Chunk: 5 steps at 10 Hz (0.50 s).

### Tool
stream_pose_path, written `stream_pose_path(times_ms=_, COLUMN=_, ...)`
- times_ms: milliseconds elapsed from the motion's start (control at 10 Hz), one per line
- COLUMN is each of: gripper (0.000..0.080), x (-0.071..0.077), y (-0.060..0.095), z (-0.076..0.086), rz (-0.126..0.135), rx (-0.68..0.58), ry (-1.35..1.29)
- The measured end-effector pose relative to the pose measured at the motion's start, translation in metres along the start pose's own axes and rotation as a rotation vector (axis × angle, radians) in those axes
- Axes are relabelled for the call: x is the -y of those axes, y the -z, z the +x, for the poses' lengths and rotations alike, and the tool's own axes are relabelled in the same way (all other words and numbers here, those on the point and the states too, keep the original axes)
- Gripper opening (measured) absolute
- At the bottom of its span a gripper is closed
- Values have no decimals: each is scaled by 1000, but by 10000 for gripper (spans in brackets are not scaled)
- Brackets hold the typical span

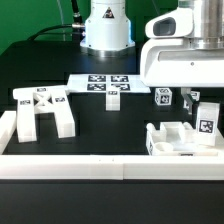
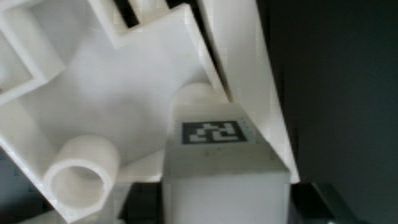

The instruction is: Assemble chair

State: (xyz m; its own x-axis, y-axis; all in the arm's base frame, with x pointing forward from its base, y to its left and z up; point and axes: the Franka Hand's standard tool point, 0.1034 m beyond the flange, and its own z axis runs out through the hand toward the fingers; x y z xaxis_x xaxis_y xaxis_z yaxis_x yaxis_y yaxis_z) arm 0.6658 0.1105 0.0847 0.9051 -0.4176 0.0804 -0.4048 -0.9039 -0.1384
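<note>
My gripper (image 1: 192, 100) hangs over the exterior view's right side of the table. In the wrist view, the gripper (image 2: 222, 205) is shut on a white chair leg (image 2: 222, 150) with a square tag, which fills the gap between the dark fingers (image 2: 146, 198). The leg (image 1: 207, 118) stands upright against the white seat block (image 1: 175, 140). In the wrist view, slanted white chair walls (image 2: 160, 70) and a round socket (image 2: 80, 182) lie right behind the leg. The cross-braced frame (image 1: 40, 112) lies apart at the exterior view's left.
The marker board (image 1: 100, 85) lies at the table's middle back, in front of the robot base (image 1: 105, 30). A small tagged white part (image 1: 163, 97) stands beside the gripper. A long white rail (image 1: 100, 165) edges the black table's front.
</note>
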Motion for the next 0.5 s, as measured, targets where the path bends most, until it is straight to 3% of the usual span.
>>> stream_pose_path(times_ms=500, gripper=294, x=1, y=-1, z=-1, rz=13, rx=9, ry=-566)
